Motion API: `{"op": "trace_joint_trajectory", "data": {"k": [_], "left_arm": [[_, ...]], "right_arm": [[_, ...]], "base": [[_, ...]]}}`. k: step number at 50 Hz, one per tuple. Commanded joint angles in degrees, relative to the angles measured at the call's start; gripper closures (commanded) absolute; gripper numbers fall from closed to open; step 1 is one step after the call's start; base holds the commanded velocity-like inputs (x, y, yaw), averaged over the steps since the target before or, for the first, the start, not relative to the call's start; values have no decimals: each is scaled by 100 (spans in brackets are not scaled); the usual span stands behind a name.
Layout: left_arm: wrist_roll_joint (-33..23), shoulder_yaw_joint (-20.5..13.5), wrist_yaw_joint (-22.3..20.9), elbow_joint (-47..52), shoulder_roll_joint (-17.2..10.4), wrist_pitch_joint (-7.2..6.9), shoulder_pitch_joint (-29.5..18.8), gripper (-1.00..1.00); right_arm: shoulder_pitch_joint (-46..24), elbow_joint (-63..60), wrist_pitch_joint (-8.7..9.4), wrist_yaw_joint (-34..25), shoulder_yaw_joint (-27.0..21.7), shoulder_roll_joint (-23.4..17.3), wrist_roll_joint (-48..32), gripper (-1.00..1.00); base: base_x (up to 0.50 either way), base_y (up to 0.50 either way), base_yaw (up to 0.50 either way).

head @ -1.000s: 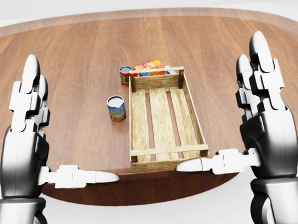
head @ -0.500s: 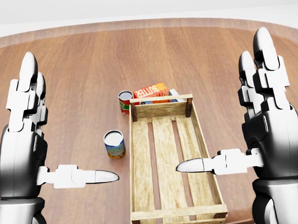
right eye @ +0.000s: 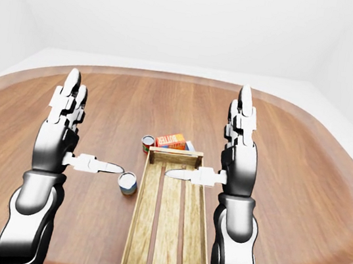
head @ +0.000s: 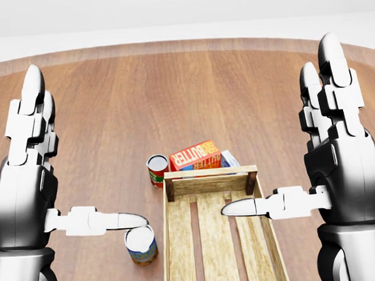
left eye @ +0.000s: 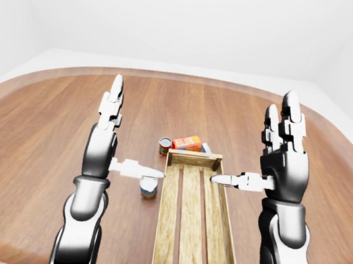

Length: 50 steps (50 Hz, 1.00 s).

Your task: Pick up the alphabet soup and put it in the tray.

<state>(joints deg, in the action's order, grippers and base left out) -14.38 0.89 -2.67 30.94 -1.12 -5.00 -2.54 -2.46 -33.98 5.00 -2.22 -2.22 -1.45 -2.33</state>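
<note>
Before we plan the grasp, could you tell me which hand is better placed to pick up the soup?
Left: the left hand is open beside the soup can; the right hand is over the tray.

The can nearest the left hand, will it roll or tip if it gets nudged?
The can stands upright on the table, so it probably slides or tips before rolling. Once on its side, its round body would likely roll. It looks rigid, so the open left robot hand could likely squeeze it without denting.

Red-labelled can [head: 157, 169] beside butter box [head: 195, 155] on the wooden table [head: 110, 113].
</note>
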Motion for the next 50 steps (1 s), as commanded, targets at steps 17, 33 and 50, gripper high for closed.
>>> {"op": "trace_joint_trajectory", "data": {"k": [17, 33, 50], "left_arm": [[217, -68, 58, 48, 16, 0, 44, -100], [158, -72, 24, 34, -11, 0, -57, -100], [89, -128, -28, 14, -51, 0, -153, -100]], "right_arm": [[-28, 69, 0, 26, 20, 2, -35, -100], [-54, 7, 0, 6, -69, -24, -10, -100], [-88, -52, 0, 4, -134, -54, 25, -100]], "base": [[29, 0, 0], [0, 0, 0], [0, 0, 0]]}}
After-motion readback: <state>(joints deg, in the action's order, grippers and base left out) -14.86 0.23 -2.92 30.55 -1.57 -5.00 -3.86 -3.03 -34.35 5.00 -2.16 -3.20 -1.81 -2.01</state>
